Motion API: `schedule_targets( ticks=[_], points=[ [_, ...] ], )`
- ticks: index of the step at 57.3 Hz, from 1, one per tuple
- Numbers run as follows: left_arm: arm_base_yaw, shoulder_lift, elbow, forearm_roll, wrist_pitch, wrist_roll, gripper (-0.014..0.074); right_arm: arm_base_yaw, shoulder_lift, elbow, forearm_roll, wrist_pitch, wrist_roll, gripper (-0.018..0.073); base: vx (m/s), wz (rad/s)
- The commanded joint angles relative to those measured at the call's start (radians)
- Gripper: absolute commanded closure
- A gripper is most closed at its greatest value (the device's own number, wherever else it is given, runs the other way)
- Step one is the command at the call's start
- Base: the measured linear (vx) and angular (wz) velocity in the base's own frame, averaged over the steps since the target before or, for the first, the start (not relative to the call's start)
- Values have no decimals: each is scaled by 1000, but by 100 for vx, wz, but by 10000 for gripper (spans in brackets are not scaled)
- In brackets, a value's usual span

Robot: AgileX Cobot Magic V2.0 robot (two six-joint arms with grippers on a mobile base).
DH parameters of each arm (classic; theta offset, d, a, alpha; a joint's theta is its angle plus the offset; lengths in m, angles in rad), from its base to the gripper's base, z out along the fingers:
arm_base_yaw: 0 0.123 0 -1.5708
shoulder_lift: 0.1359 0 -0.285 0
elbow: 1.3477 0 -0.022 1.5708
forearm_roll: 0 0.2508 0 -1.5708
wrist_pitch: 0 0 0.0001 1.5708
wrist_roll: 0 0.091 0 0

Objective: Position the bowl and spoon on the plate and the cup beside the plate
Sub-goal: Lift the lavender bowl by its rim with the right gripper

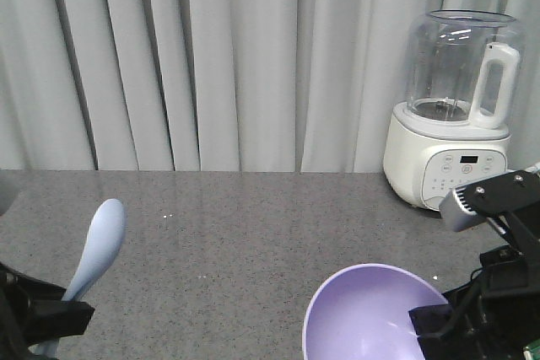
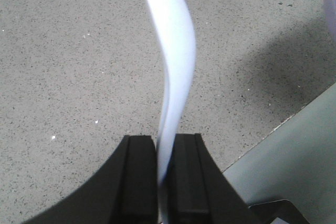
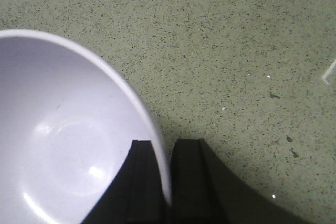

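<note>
**Bowl** (image 1: 371,314): seen at lower right of front view, tilted w/ opening toward the camera. The rim is pinched by the right end effector (image 3: 167,150), one finger inside and one outside, jaws clenched on the wall. Whether the base is clear of the counter (image 1: 253,233) cannot be told for sure; the tilt suggests it is lifted.

**Spoon** (image 2: 170,51): gripped by the handle in the left end effector (image 2: 165,145), jaws closed tight on it, scoop pointing up and away. No shadow of it can be made out on the counter, but it is judged to be held in the air. Bowl and spoon are well apart, one at each side of the front view.

**Plate, cup:** not identified in any view. A pale flat surface (image 2: 294,161) is seen at lower right of the left wrist view; what it is cannot be told.

**Surroundings:** white blender (image 1: 451,107) at back right of the counter, grey curtain (image 1: 211,56) behind.

**Step (judged):** both items grasped, carry to plate in hand; nothing shown as placed yet.

**Next move calls for:**
- Plate to be located first.
- Bowl to be levelled and set down inside the plate rim before release.
- Spoon to be laid on the plate beside the bowl, arms kept from crossing.
- Cup to be dealt w/ after.
</note>
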Motion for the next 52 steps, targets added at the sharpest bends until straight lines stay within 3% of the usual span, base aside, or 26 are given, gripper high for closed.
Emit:
schedule_targets(
  ticks=[1, 52],
  points=[
    [-7, -15, -26, -20, -63, -1, 461, 1, -21, -27, 15, -61, -2, 457, 0, 0],
    [-7, -15, -26, -20, -63, -1, 461, 1, -21, -27, 15, -61, -2, 457, 0, 0]
  ],
)
